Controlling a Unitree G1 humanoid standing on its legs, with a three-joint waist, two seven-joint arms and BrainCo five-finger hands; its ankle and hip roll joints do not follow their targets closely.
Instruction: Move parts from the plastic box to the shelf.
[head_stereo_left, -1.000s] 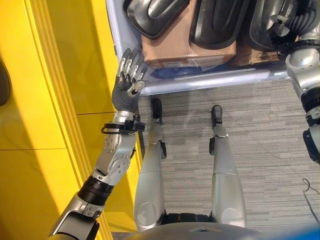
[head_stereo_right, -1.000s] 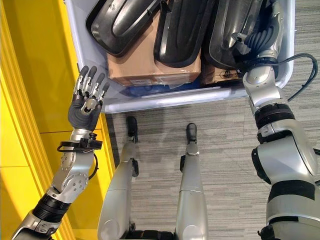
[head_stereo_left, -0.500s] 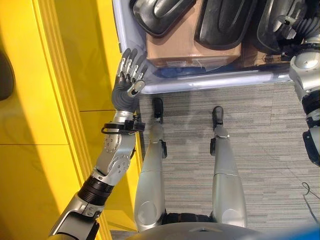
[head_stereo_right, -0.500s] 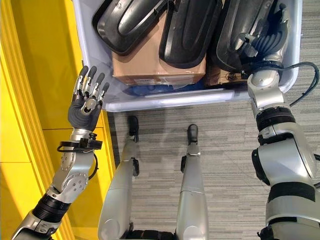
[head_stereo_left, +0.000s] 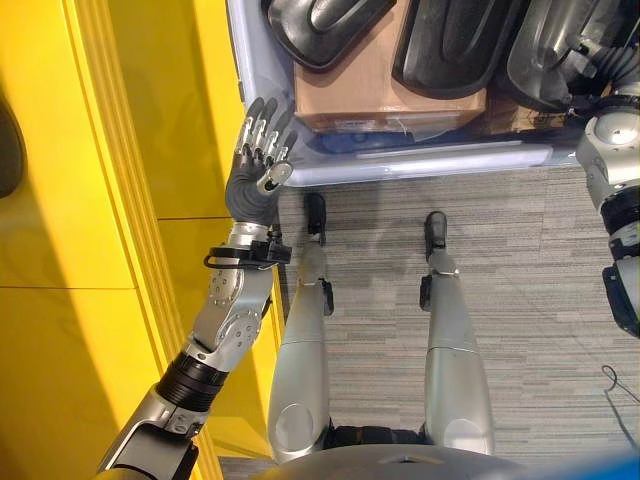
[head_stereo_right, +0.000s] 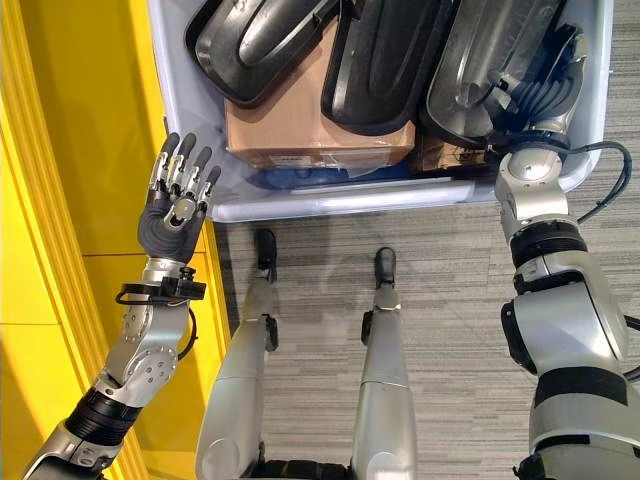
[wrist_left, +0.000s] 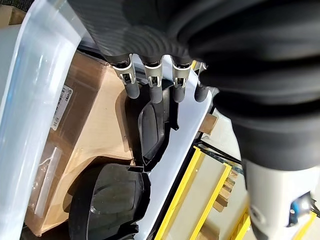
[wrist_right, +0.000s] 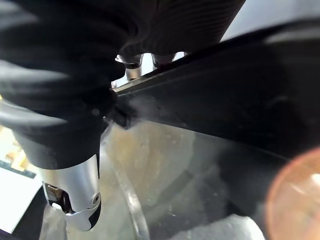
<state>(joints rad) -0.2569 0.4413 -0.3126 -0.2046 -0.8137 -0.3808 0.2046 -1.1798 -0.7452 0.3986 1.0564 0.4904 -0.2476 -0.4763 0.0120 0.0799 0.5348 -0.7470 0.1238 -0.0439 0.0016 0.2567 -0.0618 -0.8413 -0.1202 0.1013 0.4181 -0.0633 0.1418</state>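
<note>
At the left, the yellow shelf (head_stereo_right: 60, 200) stands beside the left hand (head_stereo_right: 172, 212), raised with fingers straight and spread, empty, just outside the plastic box (head_stereo_right: 300, 205). Three black parts (head_stereo_right: 375, 60) lie in the box on cardboard cartons (head_stereo_right: 300, 135). At the right, the right hand (head_stereo_right: 535, 95) reaches onto the rightmost part (head_stereo_right: 490, 50): closing on it comes next. Its fingers are still open.

Scene evenly, brightly lit from above. Soft glare seen on yellow shelf (head_stereo_left: 120, 200) and glossy black parts (head_stereo_right: 380, 60). Right wrist view badly blurred, orange flare at one corner. Left wrist view sharper beyond its near cover.
</note>
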